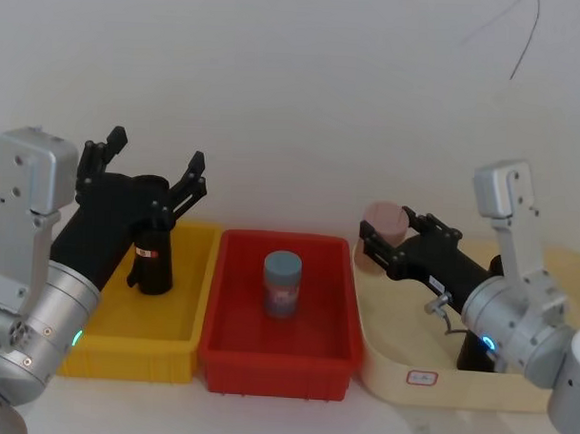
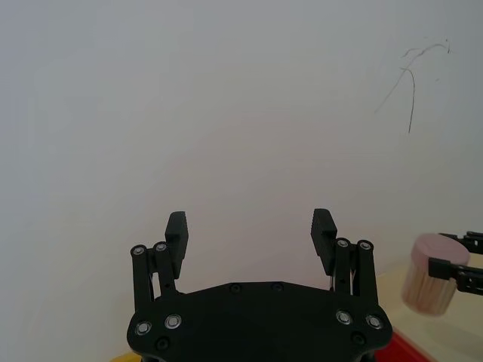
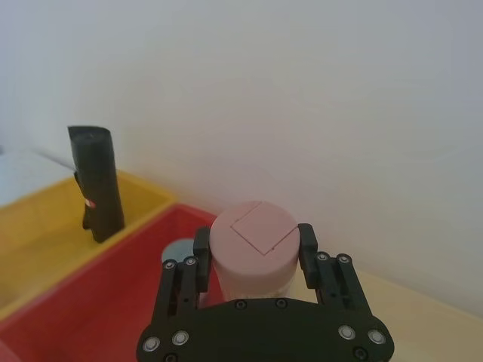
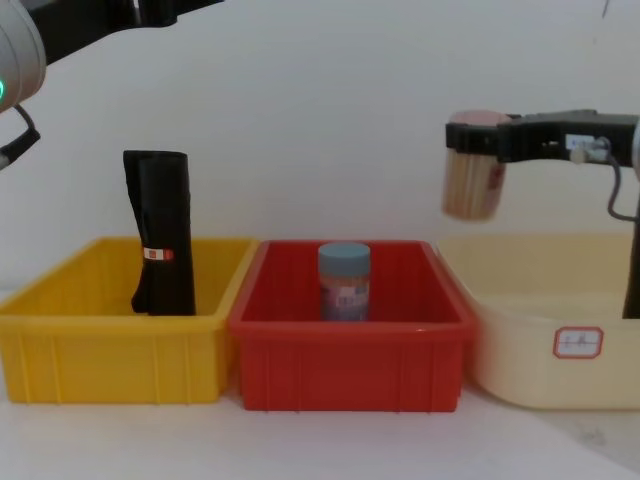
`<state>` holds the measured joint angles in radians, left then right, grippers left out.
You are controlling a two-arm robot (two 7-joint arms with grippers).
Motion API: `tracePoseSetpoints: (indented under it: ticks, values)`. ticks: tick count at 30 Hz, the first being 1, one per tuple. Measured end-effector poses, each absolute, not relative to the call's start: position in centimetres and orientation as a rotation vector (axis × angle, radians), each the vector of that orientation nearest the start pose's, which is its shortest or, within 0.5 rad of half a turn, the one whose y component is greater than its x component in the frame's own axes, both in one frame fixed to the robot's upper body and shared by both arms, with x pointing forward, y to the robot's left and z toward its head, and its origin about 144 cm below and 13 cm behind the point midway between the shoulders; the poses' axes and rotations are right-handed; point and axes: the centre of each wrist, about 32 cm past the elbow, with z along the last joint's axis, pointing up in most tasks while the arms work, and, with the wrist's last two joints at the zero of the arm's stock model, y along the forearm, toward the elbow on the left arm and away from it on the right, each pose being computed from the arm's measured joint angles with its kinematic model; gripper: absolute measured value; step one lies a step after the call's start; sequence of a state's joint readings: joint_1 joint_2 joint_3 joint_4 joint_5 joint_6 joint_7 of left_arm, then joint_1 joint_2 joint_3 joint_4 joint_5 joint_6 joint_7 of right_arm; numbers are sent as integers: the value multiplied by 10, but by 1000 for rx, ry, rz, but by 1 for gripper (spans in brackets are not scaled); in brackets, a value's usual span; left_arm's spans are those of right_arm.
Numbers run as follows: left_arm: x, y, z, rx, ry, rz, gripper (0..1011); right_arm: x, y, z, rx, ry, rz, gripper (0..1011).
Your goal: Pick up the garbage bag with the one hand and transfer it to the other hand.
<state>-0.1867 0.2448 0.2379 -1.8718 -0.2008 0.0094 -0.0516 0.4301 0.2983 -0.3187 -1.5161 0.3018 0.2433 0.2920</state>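
Garbage bag [image 1: 153, 260] upright in yellow bin [image 1: 114, 349], untouched. Left gripper [image 1: 154, 165] high above it, jaws wide open, bag below at about 6 o'clock. Best lowered straight, closing around mid-roll above the label. Right gripper [image 1: 370, 241] clamped on pink-capped jar [image 1: 385, 223] over cream tub [image 1: 399, 378].

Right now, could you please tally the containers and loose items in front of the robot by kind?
Bins: 3 – yellow bin, red bin, cream bin
Jars: 2 – blue-capped jar in the red bin, pink-capped jar held in the right gripper above the cream bin
Garbage bags: 1 – garbage bag upright in the yellow bin
Other items: 1 – black item upright in the cream bin
Total: 7
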Motion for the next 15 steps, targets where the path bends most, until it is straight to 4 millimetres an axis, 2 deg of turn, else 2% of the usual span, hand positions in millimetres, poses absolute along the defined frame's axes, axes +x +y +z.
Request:
tracePoseSetpoints:
  ticks: [15]
  values:
    - [474, 204, 1286, -275, -346, 1201, 1001, 549, -237, 1243, -139, -52, -1064, 663]
